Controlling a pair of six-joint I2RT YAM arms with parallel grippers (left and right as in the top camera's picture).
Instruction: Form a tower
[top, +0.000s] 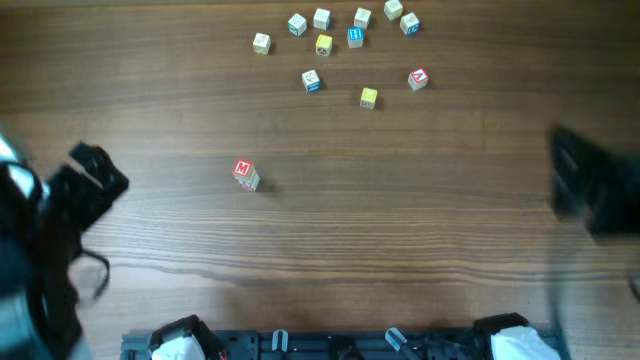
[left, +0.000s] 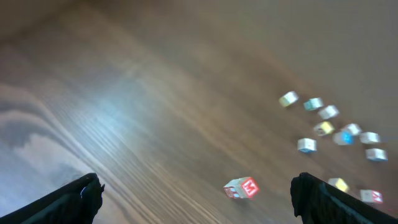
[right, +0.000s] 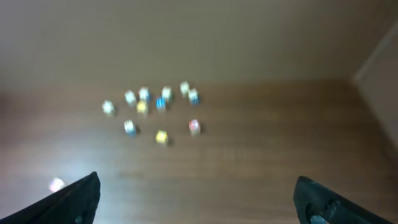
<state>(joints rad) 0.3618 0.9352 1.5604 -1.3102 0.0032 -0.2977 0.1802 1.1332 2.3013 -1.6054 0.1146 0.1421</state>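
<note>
The tower (top: 245, 174) is a short stack of tiny wooden cubes with a red "M" face on top, standing alone left of the table's middle. It also shows in the left wrist view, where the tower (left: 241, 187) lies between the spread fingers and far ahead of them. My left gripper (top: 100, 172) is off to the tower's left, open and empty (left: 199, 194). My right gripper (top: 585, 185) is a motion-blurred shape at the far right edge, well away from the tower. It is open with bare wood between its fingers (right: 198, 188).
Several loose letter cubes (top: 340, 45) lie scattered at the back of the table, among them a red-and-white "A" cube (top: 418, 78) and a yellow cube (top: 368, 97). Dark arm bases (top: 330, 345) line the near edge.
</note>
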